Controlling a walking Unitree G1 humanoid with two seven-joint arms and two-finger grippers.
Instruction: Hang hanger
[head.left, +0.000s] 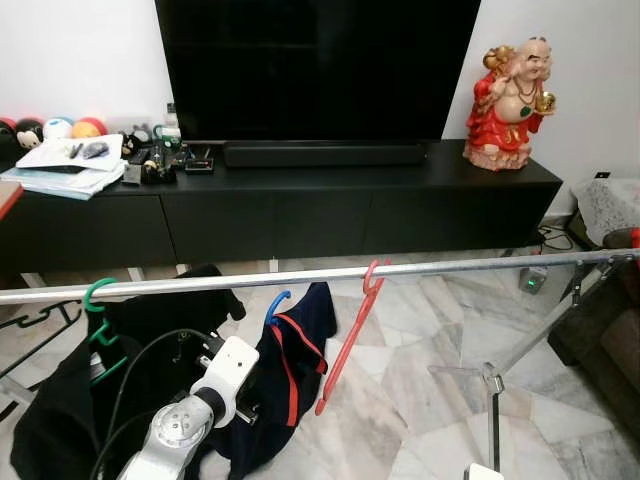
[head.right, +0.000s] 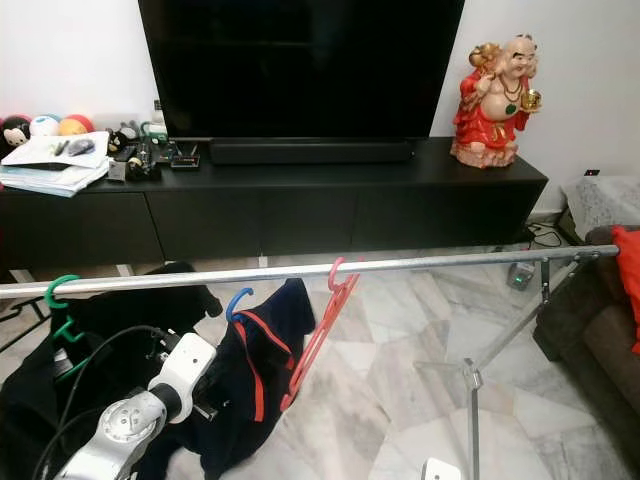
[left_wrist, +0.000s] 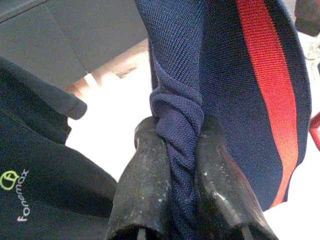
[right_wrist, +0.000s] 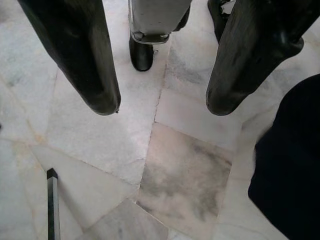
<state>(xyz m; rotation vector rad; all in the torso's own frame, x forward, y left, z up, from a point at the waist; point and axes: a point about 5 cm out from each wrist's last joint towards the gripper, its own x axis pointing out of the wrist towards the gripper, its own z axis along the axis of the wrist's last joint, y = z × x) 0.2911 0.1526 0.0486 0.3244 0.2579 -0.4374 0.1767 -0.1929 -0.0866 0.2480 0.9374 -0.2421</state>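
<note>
While my left jaws (left_wrist: 175, 165) stay out of sight behind my silver wrist in the head views, my wrist camera shows them pressed together on a twisted fold of the navy knit garment with the red stripe (left_wrist: 250, 100). That garment hangs just above and beyond them from a blue plastic hanger (head.left: 277, 303), whose hook is still below the long silver metal rail (head.left: 450, 266) of the drying rack. So, as I judge it, this hanger is not yet hung, and what is left is for me to lift the hook over the rail, then let go of the cloth and draw the arm back without tugging the garment or dragging the hook off the rail.

Beside my left jaws, on the outer side, a black garment (head.left: 150, 330) hangs from a green plastic hanger (head.left: 97, 295), hooked over the rail. On the inner side, just past the navy garment, a bare red plastic hanger (head.left: 350, 335) hangs from the rail at a slant, carrying nothing.

My right jaws (right_wrist: 160, 107) stand wide apart and empty, pointing down at the white marble floor (right_wrist: 185, 185), with dark cloth near one finger. Whether more hangers remain to hang, I cannot tell.
</note>
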